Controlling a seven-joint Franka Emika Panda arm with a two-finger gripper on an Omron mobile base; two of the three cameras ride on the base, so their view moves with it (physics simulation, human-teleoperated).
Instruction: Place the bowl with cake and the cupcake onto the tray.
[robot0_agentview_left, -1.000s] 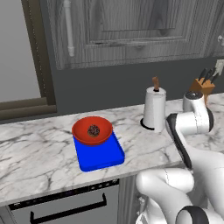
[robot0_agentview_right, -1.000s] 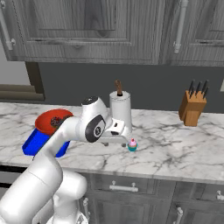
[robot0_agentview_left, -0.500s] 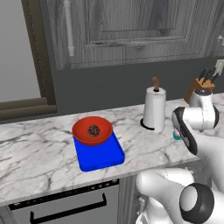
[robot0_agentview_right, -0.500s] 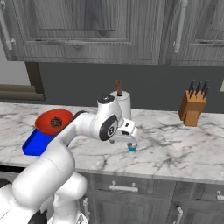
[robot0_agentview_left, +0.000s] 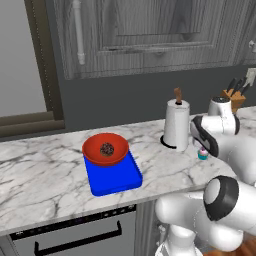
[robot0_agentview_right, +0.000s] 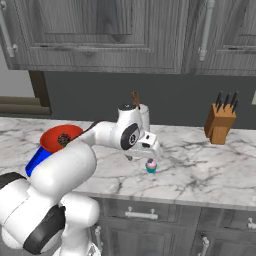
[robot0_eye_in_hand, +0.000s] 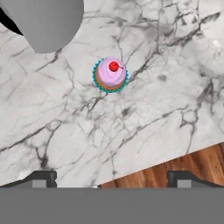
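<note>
You are on the second half of the job: the bowl with cake (robot0_agentview_left: 105, 148) already sits on the tray (robot0_agentview_left: 114, 176), resting on its far end, so what remains is the cupcake (robot0_agentview_right: 150, 166). It stands upright on the marble table (robot0_agentview_left: 45, 175), just beside the paper towel roll (robot0_agentview_left: 176, 124) and well apart from the tray. Your pincer (robot0_agentview_right: 148, 154) hovers near it, not yet over it, with its jaws spread wide and nothing between them. In the hand view the cupcake (robot0_eye_in_hand: 110, 74) lies well up from the fingertips (robot0_eye_in_hand: 40, 178) and somewhere near the line between them, perhaps a touch to one side, so the alignment looks close but not finished. Your next move, as I judge it, calls for bringing the pincer over the cupcake, coming straight down so the fingers straddle the wrapper, then closing gently: it is tiny and could tip or squirt out.
</note>
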